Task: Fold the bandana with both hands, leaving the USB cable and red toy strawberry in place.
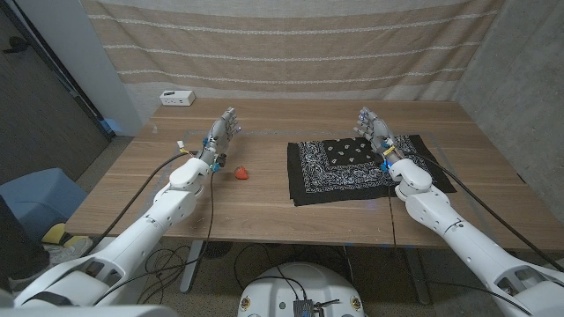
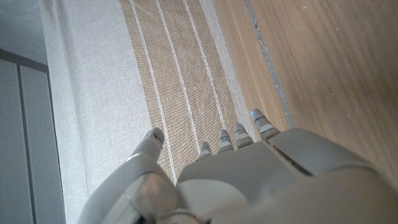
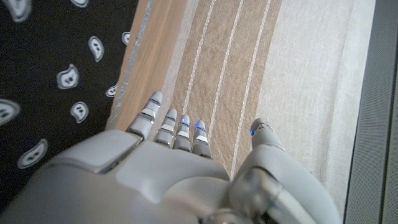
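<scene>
right robot hand [image 1: 374, 129] fingers apart, empty, over bandana's far edge | left robot hand [image 1: 223, 134] fingers apart, empty, above worktop [image 1: 264, 216] | bandana [image 1: 339, 172] flat, right side hidden by arm | strawberry [image 1: 241, 173] near left wrist | USB cable not made out

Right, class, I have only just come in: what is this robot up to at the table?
A two-armed robot stands at a wooden table with a black patterned bandana lying flat, already folded in half. Its right hand is raised above the bandana's far edge, holding nothing. Its left hand is up over bare wood, also holding nothing, with a red toy strawberry nearby on the table. A small white box sits at the far left corner.
</scene>
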Controlling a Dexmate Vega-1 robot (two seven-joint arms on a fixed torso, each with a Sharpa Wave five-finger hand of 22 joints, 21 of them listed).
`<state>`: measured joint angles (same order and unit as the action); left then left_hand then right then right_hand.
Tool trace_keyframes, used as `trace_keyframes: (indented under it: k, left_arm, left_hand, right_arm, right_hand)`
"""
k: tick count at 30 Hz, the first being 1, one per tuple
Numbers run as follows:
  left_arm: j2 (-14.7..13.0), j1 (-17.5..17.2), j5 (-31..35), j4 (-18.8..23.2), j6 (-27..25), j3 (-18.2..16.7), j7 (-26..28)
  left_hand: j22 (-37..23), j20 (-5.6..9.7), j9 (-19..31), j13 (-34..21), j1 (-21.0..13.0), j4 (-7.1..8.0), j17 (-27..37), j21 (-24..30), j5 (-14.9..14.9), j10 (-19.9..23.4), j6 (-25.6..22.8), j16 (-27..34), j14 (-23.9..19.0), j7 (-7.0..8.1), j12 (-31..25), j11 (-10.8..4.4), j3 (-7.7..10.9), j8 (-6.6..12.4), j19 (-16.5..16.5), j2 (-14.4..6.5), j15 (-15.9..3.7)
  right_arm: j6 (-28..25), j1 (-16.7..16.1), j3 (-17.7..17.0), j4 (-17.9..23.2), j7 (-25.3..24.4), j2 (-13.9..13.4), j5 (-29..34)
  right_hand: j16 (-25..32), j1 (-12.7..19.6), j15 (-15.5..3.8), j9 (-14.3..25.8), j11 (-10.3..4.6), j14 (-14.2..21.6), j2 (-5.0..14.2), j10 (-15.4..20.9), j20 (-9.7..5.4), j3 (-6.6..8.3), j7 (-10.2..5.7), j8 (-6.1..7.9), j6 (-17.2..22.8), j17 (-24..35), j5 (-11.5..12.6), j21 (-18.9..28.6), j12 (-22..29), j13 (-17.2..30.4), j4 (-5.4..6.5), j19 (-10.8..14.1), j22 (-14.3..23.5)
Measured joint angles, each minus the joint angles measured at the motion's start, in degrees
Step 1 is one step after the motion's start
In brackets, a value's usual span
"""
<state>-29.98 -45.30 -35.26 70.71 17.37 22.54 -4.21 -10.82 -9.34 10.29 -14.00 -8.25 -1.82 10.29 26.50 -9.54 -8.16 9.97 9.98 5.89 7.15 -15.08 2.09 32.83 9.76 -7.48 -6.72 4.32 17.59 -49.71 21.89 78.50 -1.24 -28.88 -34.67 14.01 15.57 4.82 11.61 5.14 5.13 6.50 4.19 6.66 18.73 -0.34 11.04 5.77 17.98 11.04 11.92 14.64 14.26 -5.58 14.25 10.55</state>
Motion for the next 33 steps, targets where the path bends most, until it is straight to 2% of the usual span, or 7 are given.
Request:
trace_keyframes:
  k: [7,12,15,18,22,24,33]
  left_arm:
    - [-0.57,1.89,3.98,-1.03,1.04,1.67,-0.36]
    - [-0.66,3.10,6.22,-0.94,1.35,3.01,0.70]
    - [-0.56,3.94,10.23,-0.49,1.37,4.03,3.03]
    - [-0.26,4.66,12.19,-0.19,1.30,4.87,4.15]
    - [0.11,5.70,14.11,0.11,1.10,6.20,5.18]
    - [0.29,6.49,17.38,0.53,0.65,7.27,6.65]
    - [-0.32,8.25,26.35,3.58,-1.84,10.67,9.66]
  left_hand:
    - [0.00,0.00,0.00,0.15,0.00,0.00,0.00,0.00,0.00,-0.38,0.00,0.22,0.00,0.00,0.00,0.02,0.00,0.22,0.00,0.00,0.00]
    - [0.00,0.00,-0.09,0.44,0.00,0.00,0.00,0.00,-0.22,0.57,-0.24,0.22,0.00,0.23,0.00,-0.06,0.00,0.73,0.00,0.00,0.00]
    - [0.01,0.00,-0.17,0.82,0.00,0.00,-0.10,0.00,-0.22,1.36,-0.24,0.66,-0.17,0.23,0.00,0.05,0.00,1.40,0.00,0.00,-0.17]
    - [0.01,-0.26,-0.17,1.20,0.00,0.00,-0.17,0.00,-0.21,2.65,-2.08,0.66,-1.03,0.13,0.00,0.13,0.00,1.94,0.44,0.00,-0.14]
    - [0.01,-0.19,-0.17,1.70,0.00,-0.32,-0.17,-0.01,-0.21,4.37,-4.85,1.07,-1.97,-0.40,-0.43,-0.07,0.32,2.39,1.08,0.00,-0.35]
    - [0.01,-0.19,-0.17,1.76,-0.25,-0.56,-0.17,-0.01,-0.21,4.93,-6.27,1.07,-2.34,-0.61,-0.43,-0.06,0.56,2.68,1.25,-0.25,-0.26]
    - [-0.26,-0.49,-0.16,2.29,-0.98,-1.27,-0.17,-0.01,-0.21,6.91,-10.01,1.08,-4.16,-1.13,-0.43,-1.08,1.27,2.95,1.56,-0.38,-0.23]
  right_arm:
    - [1.40,-0.79,0.06,2.67,-1.22,-0.02,1.31]
    - [2.04,-0.54,-0.39,2.71,-0.49,-0.54,1.39]
    - [2.35,-0.16,-0.68,2.18,0.43,-0.91,1.10]
    - [2.45,0.19,-0.94,1.47,1.35,-1.34,0.68]
    - [2.48,0.60,-1.26,0.63,2.68,-2.03,0.16]
    - [2.48,0.78,-1.44,0.26,3.10,-2.41,0.02]
    - [2.17,1.36,-2.16,-0.58,3.73,-4.27,0.31]
  right_hand:
    - [0.00,0.00,0.00,-0.17,0.18,0.00,0.00,0.64,-0.21,-0.05,-0.23,0.00,0.23,-0.17,0.00,0.00,0.00,-0.17,0.05,0.21,0.00]
    - [0.00,-0.42,0.42,-0.36,0.69,0.42,-0.42,1.15,-0.21,-0.18,-0.44,0.00,0.44,-0.44,0.00,0.00,0.00,-0.43,0.18,0.20,0.00]
    - [0.00,-0.47,0.61,-0.43,0.78,0.61,-0.47,1.67,-0.19,-0.18,-0.39,0.00,0.80,-0.55,0.00,0.00,0.00,-0.64,0.18,0.19,-0.01]
    - [0.00,-0.47,0.91,-0.43,0.70,0.91,-0.47,1.77,0.02,-0.18,-0.38,0.00,1.20,-0.72,0.00,0.00,0.00,-0.70,0.18,-0.02,-0.01]
    - [0.00,0.17,0.92,-0.43,1.00,0.92,0.17,2.08,0.54,0.45,-0.01,0.41,1.65,-1.05,0.22,0.00,0.00,-0.96,-0.03,0.07,-0.01]
    - [0.00,0.63,1.00,-0.53,1.35,1.45,0.64,2.42,0.64,0.67,-0.17,0.59,2.24,-1.23,0.22,-0.01,0.00,-0.97,-0.25,-0.03,-0.01]
    - [0.00,2.73,0.50,-0.70,1.20,2.56,2.73,3.93,0.64,2.73,-0.05,1.07,4.38,-2.18,0.22,-0.01,0.00,-1.49,-1.39,-0.03,-0.01]
